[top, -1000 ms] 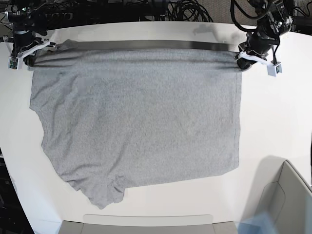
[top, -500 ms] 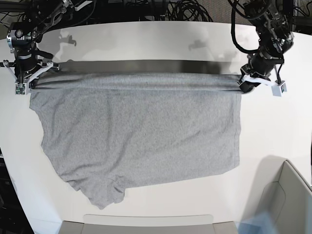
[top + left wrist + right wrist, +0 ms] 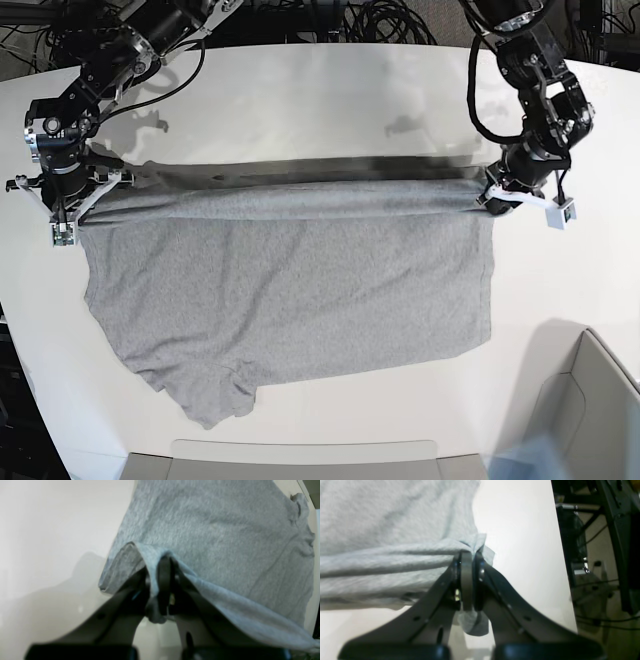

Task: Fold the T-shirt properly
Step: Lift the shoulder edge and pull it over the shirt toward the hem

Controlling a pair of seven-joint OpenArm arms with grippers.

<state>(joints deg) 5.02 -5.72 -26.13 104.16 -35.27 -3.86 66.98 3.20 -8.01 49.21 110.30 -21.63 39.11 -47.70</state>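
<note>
Left end effector (image 3: 487,200), right end effector (image 3: 72,206) clamp T-shirt (image 3: 290,290) edge.

We note a white table (image 3: 330,90) with a smooth, slightly glossy top and rounded corners; it fills most of the base view. Light falls from above and casts soft grey shadows on its surface. Behind the far edge lies a tangle of black cables (image 3: 385,20) against a dark background. A pale grey bin (image 3: 585,400) with upright walls stands at the near right corner, and a flat grey ledge (image 3: 300,455) runs along the near edge. In the right wrist view, a dark metal frame (image 3: 615,530) with loose wires stands beyond the table's side.
</note>
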